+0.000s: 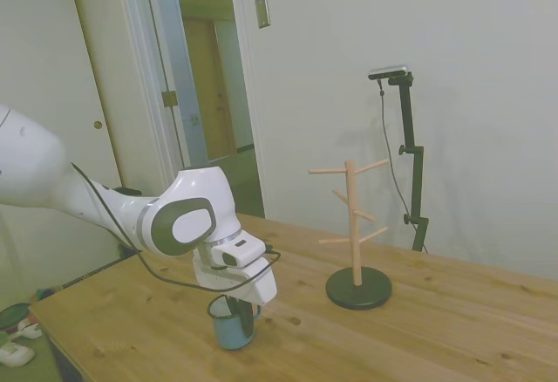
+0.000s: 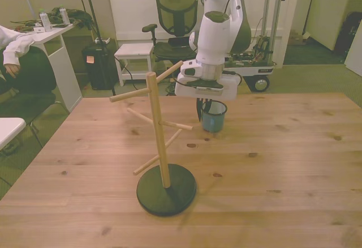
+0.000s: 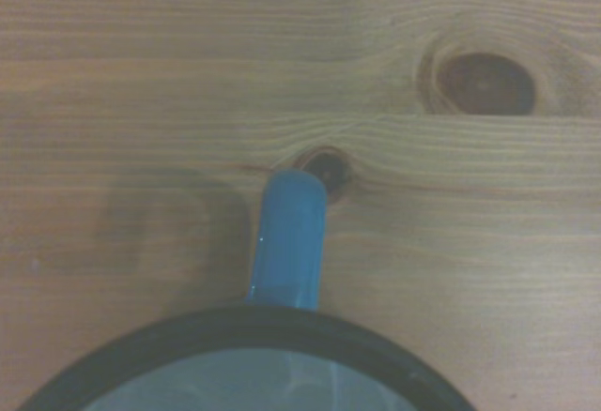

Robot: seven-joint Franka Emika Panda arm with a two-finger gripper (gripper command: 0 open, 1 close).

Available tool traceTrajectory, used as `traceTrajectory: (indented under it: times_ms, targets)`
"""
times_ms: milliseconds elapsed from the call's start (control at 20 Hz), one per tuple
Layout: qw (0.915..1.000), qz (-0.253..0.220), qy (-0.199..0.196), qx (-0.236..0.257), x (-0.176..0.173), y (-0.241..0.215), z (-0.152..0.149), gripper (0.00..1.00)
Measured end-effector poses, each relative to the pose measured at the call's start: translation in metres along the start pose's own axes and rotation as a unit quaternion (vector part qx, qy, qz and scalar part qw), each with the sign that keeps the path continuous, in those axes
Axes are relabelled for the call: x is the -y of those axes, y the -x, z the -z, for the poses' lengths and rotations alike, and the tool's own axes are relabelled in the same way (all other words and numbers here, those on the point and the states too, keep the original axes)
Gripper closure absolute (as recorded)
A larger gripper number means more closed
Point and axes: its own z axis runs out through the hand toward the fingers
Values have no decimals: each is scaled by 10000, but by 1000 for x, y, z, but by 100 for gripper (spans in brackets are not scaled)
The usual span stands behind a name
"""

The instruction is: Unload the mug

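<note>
Small light-blue enamel mug (image 1: 233, 324) stands upright on the wooden table (image 1: 418, 330), off the wooden peg stand (image 1: 356, 225). Gripper (image 2: 207, 111) pinches its rim. Next, I'd judge: release, lift clear.

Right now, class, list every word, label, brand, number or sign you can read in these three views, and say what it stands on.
None can be read.
The mug, wooden peg stand, table and gripper show no markings.
The small orange tag on the dark bin in the front view is too small to read.
</note>
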Motion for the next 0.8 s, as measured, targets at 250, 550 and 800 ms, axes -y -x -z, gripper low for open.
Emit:
traceTrajectory:
  times_ms: [250, 550, 800]
  targets:
    - [9998, 14, 156, 135, 8, -9, -7, 100]
    - [9995, 23, 240, 210, 10, -12, -7, 0]
    - [9995, 38, 245, 202, 11, -11, -7, 0]
